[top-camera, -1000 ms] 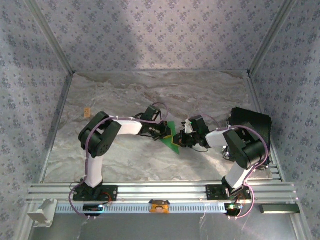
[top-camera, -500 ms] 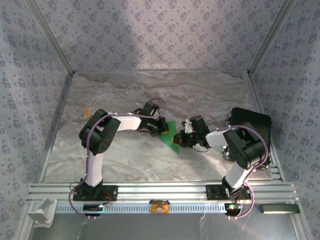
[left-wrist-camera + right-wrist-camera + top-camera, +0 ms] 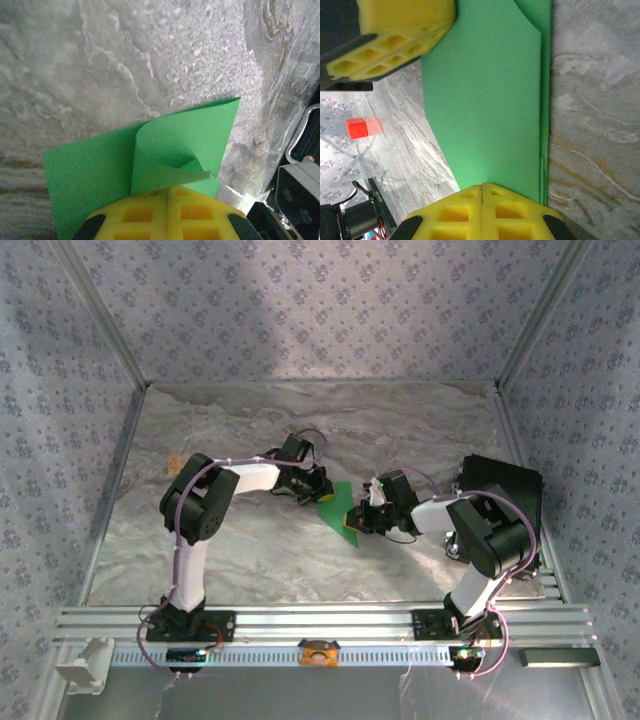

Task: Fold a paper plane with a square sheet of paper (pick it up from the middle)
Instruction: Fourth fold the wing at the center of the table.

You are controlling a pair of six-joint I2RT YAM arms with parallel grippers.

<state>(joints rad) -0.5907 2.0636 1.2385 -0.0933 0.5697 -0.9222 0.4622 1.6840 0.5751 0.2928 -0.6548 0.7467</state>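
At the near edge a metal rail point(image 3: 320, 625) carries the two arm bases, and both arms bend inward over the grey marbled table point(image 3: 250, 560) to meet near its middle. The green sheet of paper point(image 3: 338, 508) lies there, between the two grippers and flat on the table for the most part. The right gripper point(image 3: 357, 521) sits at the sheet's near right corner. Seen from its own wrist, its yellow fingers point(image 3: 455, 220) are pressed together with the paper's edge running in between them, so it is pinching the sheet. From there the paper shows stacked edges along one side, where layers lie folded over one another. The left gripper point(image 3: 320, 492) is just beyond, at the sheet's far left side, with the two grippers close together. Its yellow fingers point(image 3: 140, 215) are also closed tight, and a flap of the paper curls up off the table and runs down into them. A black case point(image 3: 505, 485) lies on the right of the table, beside the right arm. A small red block point(image 3: 357, 128) rests well apart from the sheet, on the table's left. Patterned walls point(image 3: 320, 310) close off the far side.
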